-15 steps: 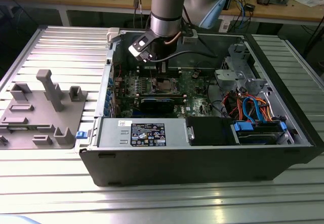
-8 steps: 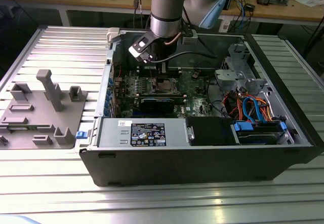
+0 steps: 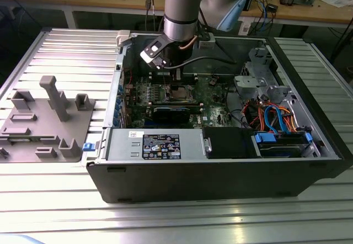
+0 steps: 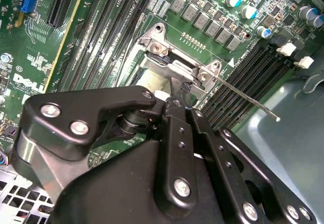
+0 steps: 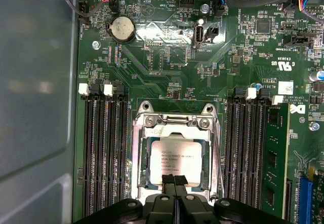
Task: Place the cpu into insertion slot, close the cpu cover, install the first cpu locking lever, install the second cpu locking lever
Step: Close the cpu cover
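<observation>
Pushing the cpu cover (image 5: pixel 174 128) down over the seated cpu (image 5: pixel 177 158)
The gripper (image 5: pixel 174 179) is pressing with jaws pinched together, empty, apparently acting as one blunt tip.

The cpu (image 5: pixel 176 155) lies in its socket, ringed by the cpu cover (image 5: pixel 177 121). My gripper (image 5: pixel 174 179) hangs just over the cpu's edge. Memory slots (image 5: pixel 104 153) flank the cpu on two opposite sides. The coin battery (image 5: pixel 121 29) sits well apart from it, on the same motherboard (image 5: pixel 167 72).
</observation>
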Motion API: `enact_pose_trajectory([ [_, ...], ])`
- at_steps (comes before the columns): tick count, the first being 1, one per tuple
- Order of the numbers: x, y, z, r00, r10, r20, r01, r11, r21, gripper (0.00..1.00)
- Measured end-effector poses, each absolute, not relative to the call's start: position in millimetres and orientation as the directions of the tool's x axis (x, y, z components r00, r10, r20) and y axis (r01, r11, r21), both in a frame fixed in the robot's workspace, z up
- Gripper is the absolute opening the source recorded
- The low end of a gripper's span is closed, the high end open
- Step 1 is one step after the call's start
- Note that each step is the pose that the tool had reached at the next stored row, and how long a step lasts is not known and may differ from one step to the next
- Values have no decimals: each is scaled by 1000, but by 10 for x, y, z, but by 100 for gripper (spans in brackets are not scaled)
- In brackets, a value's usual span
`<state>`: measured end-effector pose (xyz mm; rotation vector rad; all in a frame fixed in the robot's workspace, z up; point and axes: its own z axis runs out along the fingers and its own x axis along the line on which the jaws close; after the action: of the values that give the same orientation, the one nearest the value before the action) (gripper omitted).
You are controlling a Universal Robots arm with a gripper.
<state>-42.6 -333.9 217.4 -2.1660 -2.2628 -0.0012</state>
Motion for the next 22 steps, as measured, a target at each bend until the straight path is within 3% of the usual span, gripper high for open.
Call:
enact_pose_trajectory([
  [22,-520,-3343,2099,-84,996,7,996,84,-5,11],
])
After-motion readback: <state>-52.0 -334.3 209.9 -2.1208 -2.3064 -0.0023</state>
